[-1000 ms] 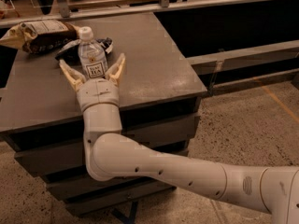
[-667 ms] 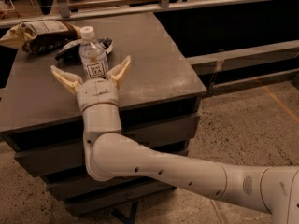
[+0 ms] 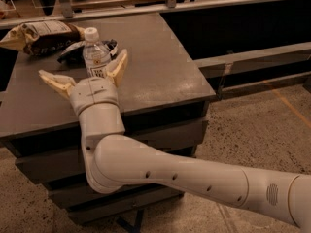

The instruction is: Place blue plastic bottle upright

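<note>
- Camera view, largest thing first: a dark grey table point(image 3: 160, 67) fills the left and middle of the scene.
- Next, the white arm point(image 3: 170, 174) enters from the near right, bends below the table's near edge and rises over it.
- At the far left lies a tan-and-brown chip bag point(image 3: 41, 35). A dark snack bag point(image 3: 73, 50) lies just to its right, behind the bottle.
- Task item: the blue plastic bottle point(image 3: 95, 57) stands on the far-left part of the table. Its long axis is vertical and its white cap point(image 3: 91, 33) is on top.
- Well above the tabletop, the gripper point(image 3: 82, 63) is spread wide and clamped on nothing. The bottle sits in the fork on its far side, off-centre to the right.
- Of the two, the right finger point(image 3: 118, 67) is just beside the bottle; I cannot tell whether they touch. The left finger point(image 3: 56, 81) is well apart from it.
- Judgement: the bottle looks placed. What remains is a straight pull-back toward the near edge, and a sideways swing of the right finger could tip the bottle.
</note>
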Available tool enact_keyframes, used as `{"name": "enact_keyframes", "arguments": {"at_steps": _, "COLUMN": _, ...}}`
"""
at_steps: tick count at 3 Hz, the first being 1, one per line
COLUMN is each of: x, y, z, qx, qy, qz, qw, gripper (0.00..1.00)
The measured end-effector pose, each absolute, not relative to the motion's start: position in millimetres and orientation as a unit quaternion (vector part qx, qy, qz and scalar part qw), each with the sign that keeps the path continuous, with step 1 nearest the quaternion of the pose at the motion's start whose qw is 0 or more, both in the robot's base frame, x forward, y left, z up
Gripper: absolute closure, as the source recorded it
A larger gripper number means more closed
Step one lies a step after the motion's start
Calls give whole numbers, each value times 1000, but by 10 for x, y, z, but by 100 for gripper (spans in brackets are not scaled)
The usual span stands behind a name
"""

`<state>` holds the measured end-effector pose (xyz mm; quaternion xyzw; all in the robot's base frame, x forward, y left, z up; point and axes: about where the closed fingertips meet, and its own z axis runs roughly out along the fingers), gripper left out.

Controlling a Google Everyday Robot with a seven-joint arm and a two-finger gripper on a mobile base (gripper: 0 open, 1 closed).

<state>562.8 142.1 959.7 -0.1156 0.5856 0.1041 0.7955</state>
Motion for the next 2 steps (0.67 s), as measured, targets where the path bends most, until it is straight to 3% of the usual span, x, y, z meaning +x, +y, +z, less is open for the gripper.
{"name": "enact_keyframes", "arguments": {"at_steps": 2, "x": 5638, "y": 1490, "z": 9488, "qx": -124, "qy": 604, "qz": 114, "qw": 779, "gripper": 0}}
